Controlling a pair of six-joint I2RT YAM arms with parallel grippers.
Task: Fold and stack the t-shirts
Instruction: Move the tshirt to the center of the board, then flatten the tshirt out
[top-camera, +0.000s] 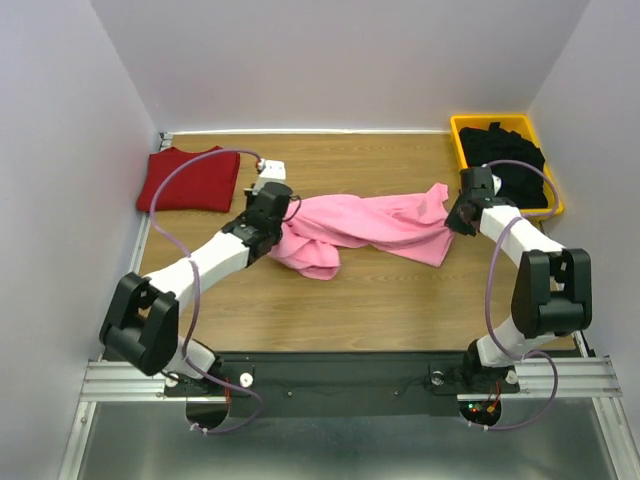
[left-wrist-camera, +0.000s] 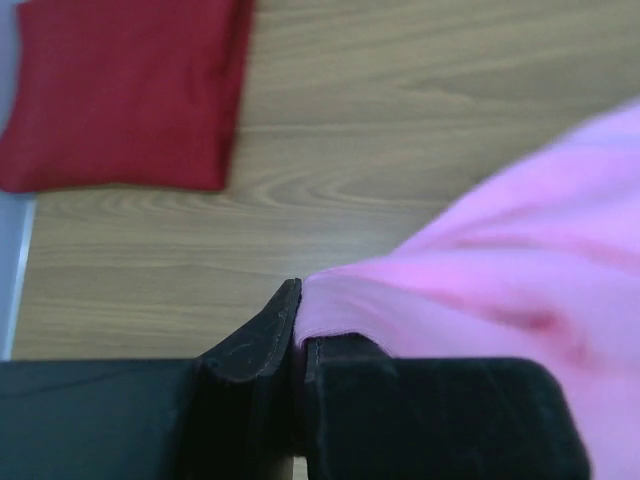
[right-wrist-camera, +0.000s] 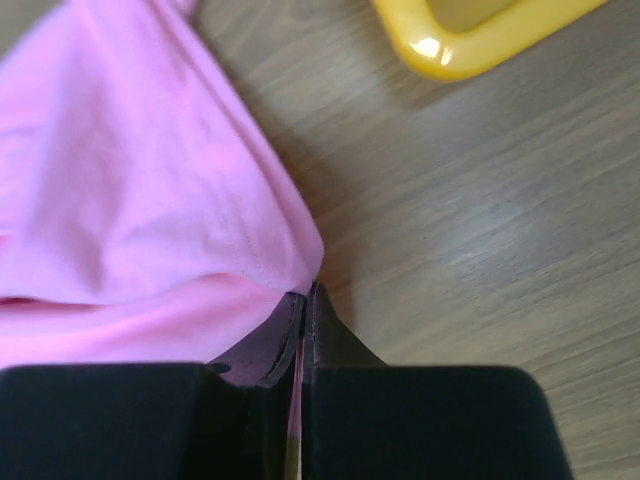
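Both the left gripper (left-wrist-camera: 297, 322) and the right gripper (right-wrist-camera: 305, 312) are clamping opposite ends of the pink t-shirt (top-camera: 372, 224), crumpled between them, apparently to stretch it flat for folding; the red t-shirt (top-camera: 190, 181) is lying folded far-left.

The light is bright and even, from above. The top view is sharp, with soft shadows. In the right wrist view a white shine sits on the yellow bin (right-wrist-camera: 445, 55), and the pink shirt (right-wrist-camera: 130, 180) drops a dark shadow on the table (right-wrist-camera: 480, 230). In the left wrist view it is blurry. Both the left gripper (left-wrist-camera: 296, 335) and right gripper (right-wrist-camera: 305, 325) look fuzzy up close.
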